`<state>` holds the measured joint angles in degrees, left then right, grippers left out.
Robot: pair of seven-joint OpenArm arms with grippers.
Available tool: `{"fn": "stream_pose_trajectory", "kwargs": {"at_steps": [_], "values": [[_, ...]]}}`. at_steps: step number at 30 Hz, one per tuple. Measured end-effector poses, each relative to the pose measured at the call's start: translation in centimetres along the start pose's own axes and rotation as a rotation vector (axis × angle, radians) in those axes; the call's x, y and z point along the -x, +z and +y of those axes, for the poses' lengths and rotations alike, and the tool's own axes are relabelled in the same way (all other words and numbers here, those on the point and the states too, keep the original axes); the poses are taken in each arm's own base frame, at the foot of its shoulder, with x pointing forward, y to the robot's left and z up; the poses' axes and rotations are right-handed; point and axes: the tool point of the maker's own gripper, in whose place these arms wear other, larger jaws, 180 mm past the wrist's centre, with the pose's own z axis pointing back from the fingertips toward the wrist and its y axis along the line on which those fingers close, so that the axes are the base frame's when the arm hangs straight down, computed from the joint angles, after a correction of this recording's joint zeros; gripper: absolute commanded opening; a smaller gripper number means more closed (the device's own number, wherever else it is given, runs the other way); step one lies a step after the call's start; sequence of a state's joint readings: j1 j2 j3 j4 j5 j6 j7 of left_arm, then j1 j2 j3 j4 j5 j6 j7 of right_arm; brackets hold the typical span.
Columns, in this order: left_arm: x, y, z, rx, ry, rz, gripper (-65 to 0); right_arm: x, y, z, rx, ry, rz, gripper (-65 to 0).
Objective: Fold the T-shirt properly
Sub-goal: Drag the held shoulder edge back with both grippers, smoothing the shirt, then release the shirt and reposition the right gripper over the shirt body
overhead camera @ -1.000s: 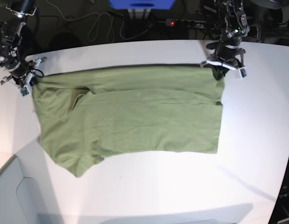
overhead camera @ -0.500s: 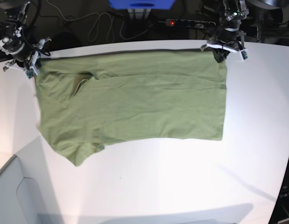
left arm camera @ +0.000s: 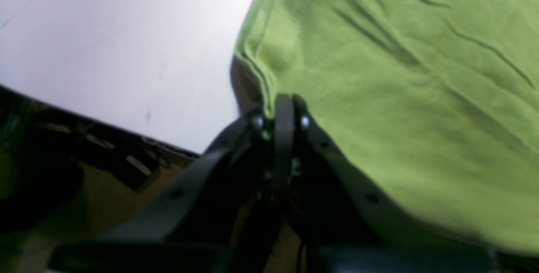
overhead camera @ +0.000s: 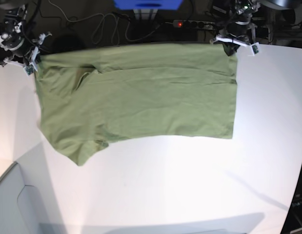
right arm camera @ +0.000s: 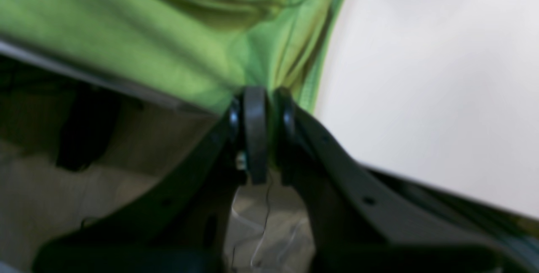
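Both my tools, left tool (overhead camera: 237, 43) and right tool (overhead camera: 25, 61), are pinched tight on the T-shirt (overhead camera: 141, 97) corners. Thin floppy fabric, so I'd say edges are the place to grab.

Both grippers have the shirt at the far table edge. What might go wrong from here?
The T-shirt already reaches the table's far edge, so it may slide off. The left gripper and right gripper pinch only thin corners, which may slip. The near sleeve is bunched and may fold in crooked.
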<state>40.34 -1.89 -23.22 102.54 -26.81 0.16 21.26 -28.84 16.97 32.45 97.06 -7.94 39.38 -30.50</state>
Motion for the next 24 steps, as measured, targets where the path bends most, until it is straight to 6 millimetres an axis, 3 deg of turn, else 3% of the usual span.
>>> {"fn": "stream_pose_trajectory", "kwargs": {"at_steps": [12,15,18,21,24], "values": [[0.6,0.4,0.3,-0.007,-0.002,0.017,-64.4,-0.2,0.0,-0.1,0.002,0.000,-0.007,-63.3],[0.6,0.4,0.3,-0.008,-0.002,0.016,-51.5,-0.2,0.0,-0.1,0.003,0.000,-0.007,-53.1],[0.6,0.5,0.4,-0.009,-0.003,0.013,-41.4,-0.1,0.0,-0.1,0.004,0.000,-0.002,-38.3],[0.2,1.1,0.1,-0.005,-0.018,0.008,-38.4,-0.2,0.0,-0.2,0.006,0.000,-0.005,-28.0],[-1.1,1.7,-0.6,0.010,-0.030,-0.027,-38.3,0.0,0.9,-1.6,0.058,-0.025,-0.009,-25.5]]}}
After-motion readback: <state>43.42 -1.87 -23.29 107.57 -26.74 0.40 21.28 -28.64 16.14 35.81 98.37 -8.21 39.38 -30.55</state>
